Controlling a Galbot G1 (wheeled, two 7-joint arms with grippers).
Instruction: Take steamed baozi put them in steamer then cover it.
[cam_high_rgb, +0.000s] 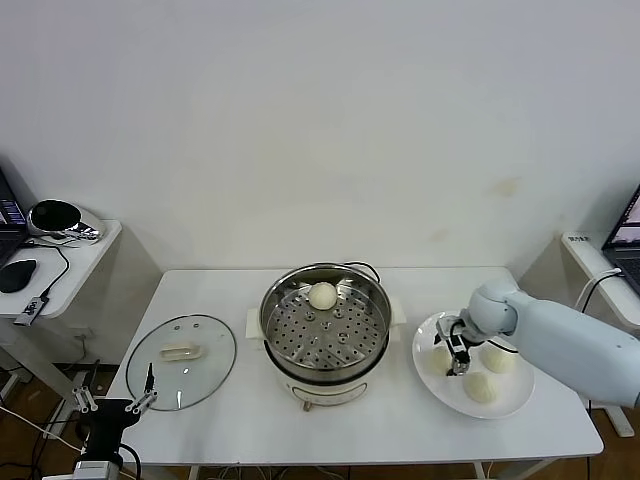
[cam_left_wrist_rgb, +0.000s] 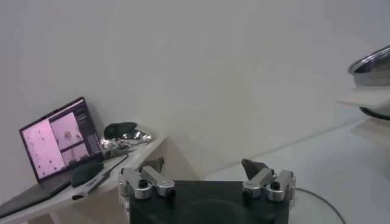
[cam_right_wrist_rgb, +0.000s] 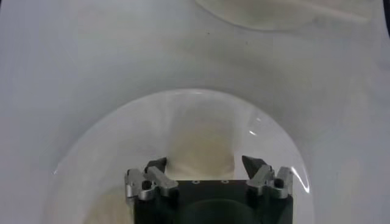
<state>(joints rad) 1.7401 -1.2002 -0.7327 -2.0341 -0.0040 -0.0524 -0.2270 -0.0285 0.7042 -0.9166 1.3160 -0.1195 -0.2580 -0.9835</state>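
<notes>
The round shiny steel steamer holds one cream-white round baozi at its far rim. Right of the steamer, the right gripper is down over a white plate, fingers around a bun. Left of the steamer lies the clear glass lid, its oblong handle pointing towards the steamer; the left gripper stands open near it

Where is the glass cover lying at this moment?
In the head view the cover lies flat on the table, on the robot's left of the steamer and apart from it, just beyond the idle left pincer.
</notes>
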